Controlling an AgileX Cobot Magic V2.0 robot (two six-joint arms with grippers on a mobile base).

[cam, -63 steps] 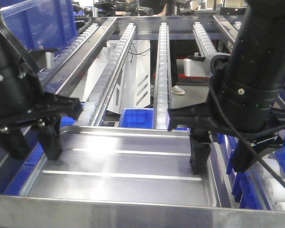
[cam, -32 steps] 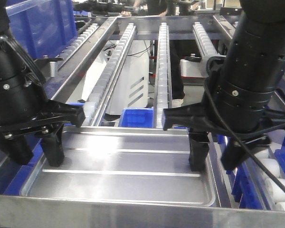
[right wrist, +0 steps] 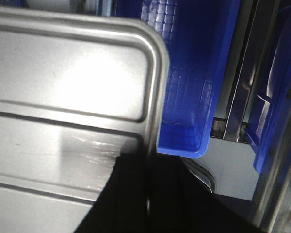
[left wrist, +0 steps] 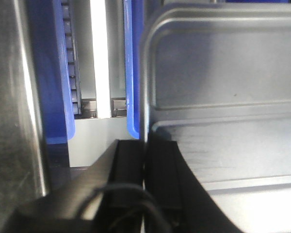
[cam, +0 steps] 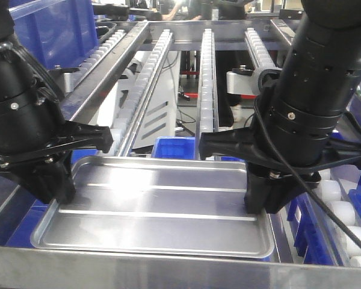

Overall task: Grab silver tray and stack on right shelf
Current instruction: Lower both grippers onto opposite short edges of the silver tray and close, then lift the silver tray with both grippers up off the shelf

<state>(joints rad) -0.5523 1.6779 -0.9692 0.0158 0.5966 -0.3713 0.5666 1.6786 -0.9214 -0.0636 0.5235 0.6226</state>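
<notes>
Front rail: the polished front rail (cam: 168, 268) of the rack holding the tray crosses the bottom of the front view, both ends cut off by the frame.
Silver tray: the silver tray (cam: 159, 208) sits level just behind that rail, between the two arms, with two long ribs showing on its floor. Whether its underside touches the rollers is hidden.
Left fingers: the left fingers (left wrist: 128, 167) are clenched on the tray's left rolled rim, one inside and one outside; they are dark and blurred in the wrist view.
Right fingers: the right fingers (right wrist: 128, 189) pinch the right rim near a rounded corner; they are out of focus and their tips are hard to make out.
Below: a blue bin (right wrist: 189, 73) lies under the tray's right edge and is partly covered by it.
Roller rails: the white roller rails (cam: 204, 90) slope away beyond the tray, their near ends hidden behind the tray and the arms.
Far left: a big blue bin (cam: 48, 30) is cropped by the frame.
</notes>
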